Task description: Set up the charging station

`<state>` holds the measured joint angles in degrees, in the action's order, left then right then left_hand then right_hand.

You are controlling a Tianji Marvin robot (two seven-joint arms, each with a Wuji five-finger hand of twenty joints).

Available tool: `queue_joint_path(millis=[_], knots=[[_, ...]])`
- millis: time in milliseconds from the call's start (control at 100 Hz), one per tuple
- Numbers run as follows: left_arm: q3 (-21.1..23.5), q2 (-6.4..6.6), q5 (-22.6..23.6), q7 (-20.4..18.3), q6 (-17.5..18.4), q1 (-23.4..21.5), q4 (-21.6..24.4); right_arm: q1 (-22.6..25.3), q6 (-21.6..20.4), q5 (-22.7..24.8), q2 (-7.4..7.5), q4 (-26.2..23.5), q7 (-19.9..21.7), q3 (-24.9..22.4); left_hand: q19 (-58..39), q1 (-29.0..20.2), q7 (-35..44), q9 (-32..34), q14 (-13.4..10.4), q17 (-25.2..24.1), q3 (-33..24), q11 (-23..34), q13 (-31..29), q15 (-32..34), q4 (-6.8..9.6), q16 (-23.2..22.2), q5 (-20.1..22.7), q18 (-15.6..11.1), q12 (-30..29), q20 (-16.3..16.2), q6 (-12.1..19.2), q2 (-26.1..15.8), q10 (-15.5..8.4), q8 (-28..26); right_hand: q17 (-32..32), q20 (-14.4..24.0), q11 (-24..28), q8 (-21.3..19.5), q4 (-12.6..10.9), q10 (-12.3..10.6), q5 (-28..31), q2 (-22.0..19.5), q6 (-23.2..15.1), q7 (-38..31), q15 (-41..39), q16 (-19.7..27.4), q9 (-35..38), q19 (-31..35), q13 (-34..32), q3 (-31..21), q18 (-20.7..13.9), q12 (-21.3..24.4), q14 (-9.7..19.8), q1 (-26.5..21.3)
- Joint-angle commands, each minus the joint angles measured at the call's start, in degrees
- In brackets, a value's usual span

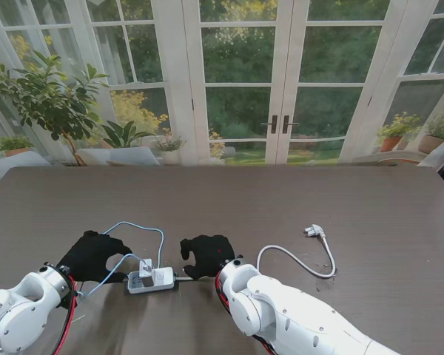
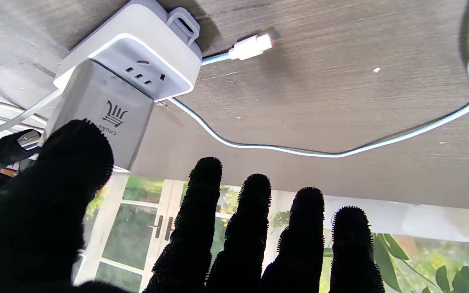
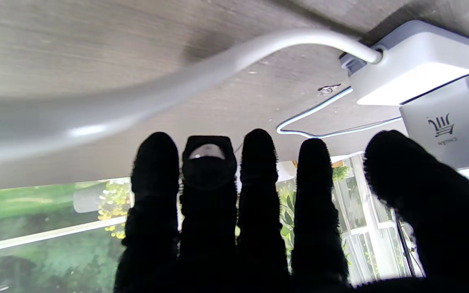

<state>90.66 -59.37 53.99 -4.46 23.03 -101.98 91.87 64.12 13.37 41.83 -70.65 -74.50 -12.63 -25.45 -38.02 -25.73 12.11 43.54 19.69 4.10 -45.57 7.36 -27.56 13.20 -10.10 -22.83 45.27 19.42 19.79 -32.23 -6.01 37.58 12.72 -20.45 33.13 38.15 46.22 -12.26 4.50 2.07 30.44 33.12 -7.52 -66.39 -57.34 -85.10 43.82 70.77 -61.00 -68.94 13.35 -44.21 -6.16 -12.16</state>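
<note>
Left hand (image 1: 92,255) and right hand (image 1: 206,255) fingers spread, empty, flanking power strip (image 1: 151,280), charger (image 2: 96,106) logo, lettering illegible.

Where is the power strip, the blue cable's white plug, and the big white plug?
power strip (image 1: 151,280), stand view, its top face.
blue cable's white plug (image 2: 250,47), left wrist view, its white shell.
big white plug (image 1: 315,231), stand view, its head.

White power strip (image 1: 151,280) flat, charger (image 1: 146,268) plugged in.

Daylight from the windows (image 1: 240,81) behind, soft shadows on the table (image 1: 370,214), near white cable (image 3: 96,106) blurred
</note>
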Motion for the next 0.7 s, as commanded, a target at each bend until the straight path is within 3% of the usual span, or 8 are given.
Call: queue_joint_path(millis=[0, 230, 460, 590, 690], knots=[[0.21, -0.06, 0.16, -1.02, 0.21, -0.15, 0.37, 0.16, -0.22, -0.06, -0.14, -0.2, 0.88, -0.01, 1.58, -2.31, -0.89, -1.87, -0.44, -1.25, 1.21, -0.58, 1.76, -1.12, 1.01, 0.69, -1.23, 0.34, -1.03, 0.45, -0.12, -1.4, -0.17, 0.47, 0.1, 0.39, 0.42, -0.78, -1.15, 0.6, -0.09, -1.31, -0.04, 30.47, 0.58, 43.62, -0.38, -0.67, 0.19, 0.39, 0.61, 0.16, -0.47, 1.38], [0.54, -0.08, 1.16, -0.6, -0.48, -0.35, 0.78, 0.15, -0.4, -0.23, -0.09, -0.19, 1.12, -0.04, 2.17, -6.84, -0.74, -1.61, -0.42, -1.14, -1.63, -0.51, 1.57, -1.13, 2.53, 0.84, -1.01, 0.43, -1.23, 0.72, 0.25, -3.62, -0.27, 0.48, 0.16, 0.39, 0.46, -0.81, -1.16, 0.55, -0.37, -1.45, -0.11, 30.45, 0.54, 43.62, -0.4, -0.66, 0.11, 0.49, 0.54, 0.18, -0.39, 1.4], [1.13, -0.22, 1.81, 0.41, -1.13, -0.37, 1.18, 0.28, -0.31, -0.12, 0.12, -0.44, 1.27, -0.44, 2.13, -7.49, -0.55, -1.11, -0.25, -0.49, -3.66, -0.29, 0.99, -0.52, 3.08, 0.7, -0.68, 0.61, -1.26, 0.66, 0.23, -5.47, -0.12, 0.51, 0.17, 0.39, 0.47, -0.86, -1.16, 0.6, -0.32, -1.77, -0.1, 30.33, 0.58, 43.64, -0.45, -0.64, 0.19, 0.68, 0.51, 0.21, -0.39, 1.47], [1.83, -0.32, 0.91, 0.24, -0.71, -0.34, 1.57, 0.45, 0.0, 0.03, 0.32, -0.88, 1.39, -1.02, 2.48, -0.29, -0.8, -1.63, 0.01, -0.66, -0.19, -0.5, 1.6, -0.64, 1.62, 0.79, -1.35, 0.79, -1.35, 0.76, -0.14, -4.07, 0.22, 0.61, 0.06, 0.38, 0.17, -0.82, -1.13, 0.66, -0.51, -1.93, 0.01, 30.43, 0.82, 43.72, -0.85, -0.68, 0.53, 0.9, 0.6, 0.36, -0.52, 1.53], [2.34, -0.44, 0.39, 0.66, -0.35, -0.25, 1.86, 0.58, 0.2, 0.09, 0.44, -1.15, 1.43, -1.46, 2.88, 7.26, -0.84, -1.71, 0.11, -0.62, -1.86, -0.55, 1.66, -0.65, 0.03, 0.88, -1.4, 0.84, -1.4, 0.67, -0.19, -4.35, 0.29, 0.6, -0.14, 0.34, -1.06, -0.76, -1.11, 0.82, -0.89, -2.19, -0.04, 30.56, 1.76, 44.09, -1.3, -0.84, 1.06, 1.28, 0.77, 1.16, -0.87, 1.66]])
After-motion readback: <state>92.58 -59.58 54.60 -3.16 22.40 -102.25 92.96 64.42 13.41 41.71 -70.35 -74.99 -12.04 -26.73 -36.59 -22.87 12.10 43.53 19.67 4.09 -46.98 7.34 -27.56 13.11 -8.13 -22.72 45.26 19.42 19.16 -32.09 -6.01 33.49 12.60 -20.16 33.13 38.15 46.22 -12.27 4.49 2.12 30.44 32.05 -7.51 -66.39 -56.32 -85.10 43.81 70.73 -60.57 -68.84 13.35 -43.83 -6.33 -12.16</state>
